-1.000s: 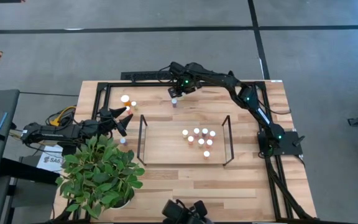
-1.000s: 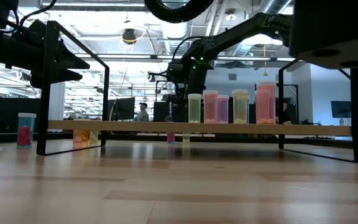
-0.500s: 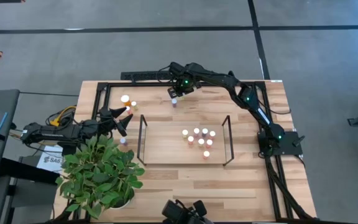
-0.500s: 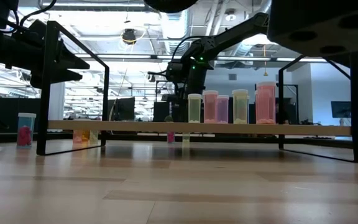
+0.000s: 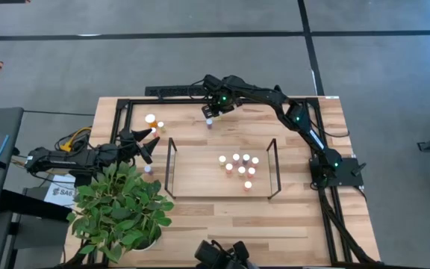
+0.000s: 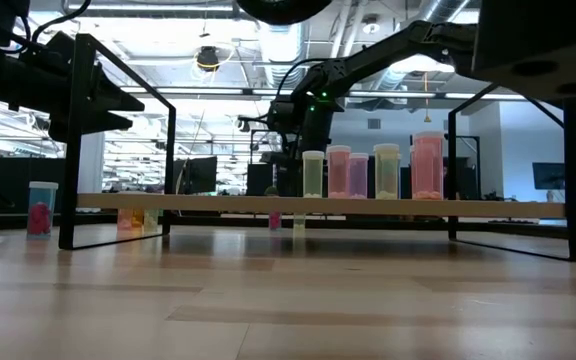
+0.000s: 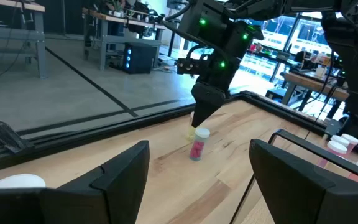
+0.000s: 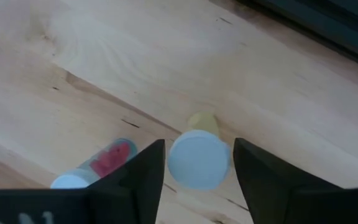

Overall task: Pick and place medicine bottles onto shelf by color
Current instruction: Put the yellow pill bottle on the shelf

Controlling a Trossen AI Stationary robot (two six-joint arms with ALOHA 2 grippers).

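Observation:
My right gripper [image 5: 210,117] points down at the far middle of the table, open, its fingers on either side of the white cap of a yellow-bodied medicine bottle [image 8: 199,158]. A red bottle [image 8: 101,163] stands right beside it. The pair also shows in the left wrist view, the red bottle [image 7: 197,146] below my right gripper [image 7: 199,124]. The shelf [image 5: 192,175] stands mid-table and carries several bottles [image 5: 239,167]. My left gripper [image 5: 149,142] waits open and level at the table's left, near a few more bottles [image 5: 154,123]. My right gripper's fingers [image 8: 145,180] come from above, pointing down, and flank the yellow bottle's white cap [image 8: 199,158] closely. I cannot tell whether they touch it. The bottle stands upright on the table.
A potted plant [image 5: 122,209] fills the near left corner, with one bottle [image 5: 147,169] at its far edge. A black frame [image 5: 129,104] runs around the table. The shelf's wire ends [image 5: 273,168] stand upright. The red bottle crowds the yellow one.

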